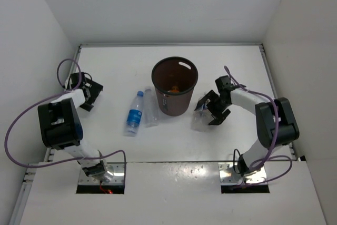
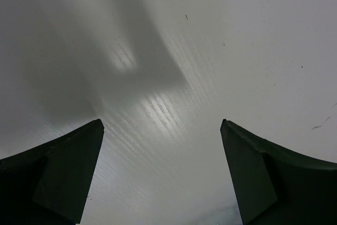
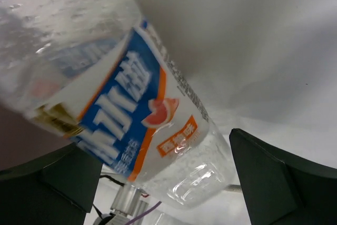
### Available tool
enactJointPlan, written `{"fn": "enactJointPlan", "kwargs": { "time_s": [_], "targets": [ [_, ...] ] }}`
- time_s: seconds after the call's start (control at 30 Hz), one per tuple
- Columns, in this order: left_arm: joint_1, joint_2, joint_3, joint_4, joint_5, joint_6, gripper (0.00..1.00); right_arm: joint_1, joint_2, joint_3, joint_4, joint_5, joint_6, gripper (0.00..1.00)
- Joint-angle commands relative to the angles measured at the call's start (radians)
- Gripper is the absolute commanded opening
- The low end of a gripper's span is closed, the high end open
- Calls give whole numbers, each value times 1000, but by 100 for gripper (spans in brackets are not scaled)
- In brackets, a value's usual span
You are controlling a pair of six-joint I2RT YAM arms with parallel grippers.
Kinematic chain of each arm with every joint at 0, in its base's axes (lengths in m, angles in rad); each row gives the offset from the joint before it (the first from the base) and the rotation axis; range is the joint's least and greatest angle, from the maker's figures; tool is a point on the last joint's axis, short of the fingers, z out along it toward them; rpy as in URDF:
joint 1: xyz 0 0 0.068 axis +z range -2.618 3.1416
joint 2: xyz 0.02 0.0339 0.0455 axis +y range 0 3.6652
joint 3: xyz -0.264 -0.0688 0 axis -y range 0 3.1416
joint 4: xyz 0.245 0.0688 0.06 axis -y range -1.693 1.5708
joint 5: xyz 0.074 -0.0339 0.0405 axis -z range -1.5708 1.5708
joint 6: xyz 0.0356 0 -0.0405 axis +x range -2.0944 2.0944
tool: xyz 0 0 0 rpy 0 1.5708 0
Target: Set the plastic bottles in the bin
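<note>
Three bottles are seen outside the bin, all lying on the table.

**Right side.** The labelled bottle lies between the fingers of the right gripper, slanted across the wrist view. Its blue, white and orange label is turned toward the camera. The gripper is spread wide and nothing is clamped. Bare table shows between the bottle and the finger at the right of the wrist view. The bottle overlaps the other finger, and whether they touch cannot be told. In the top view the right gripper is placed to the right of the bin, near its base. The labelled bottle is seen there as a clear patch at the fingertips, with a small bit of its label showing.

**Left side.** The blue-cap bottle lies left of the bin with its cap toward the far edge. The clear bottle lies just beside it, between it and the bin. The left gripper is held well apart from them near the left wall. It is fully spread and empty, and only bare table is seen between its fingers.

**Bin.** The bin stands upright, and an orange item is seen at its bottom, its shape not discernible.
</note>
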Motion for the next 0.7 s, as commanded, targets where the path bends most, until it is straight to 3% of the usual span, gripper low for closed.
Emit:
{"fn": "enactJointPlan", "kwargs": {
  "time_s": [0.0, 0.07, 0.2, 0.4, 0.67],
  "targets": [
    [13, -8, -6, 19, 7, -10, 100, 8, 15, -14, -18, 15, 45, 97],
    [13, -8, -6, 19, 7, -10, 100, -4, 5, -45, 3, 5, 68, 91],
    [13, -17, -6, 19, 7, -10, 100, -4, -34, -63, 4, 24, 79, 68],
    [13, -17, -6, 19, 7, -10, 100, -14, -110, 42, -122, 155, 70, 40],
    [13, -17, -6, 19, 7, -10, 100, -23, -189, 208, -253, 298, 41, 24]
  ]
}}
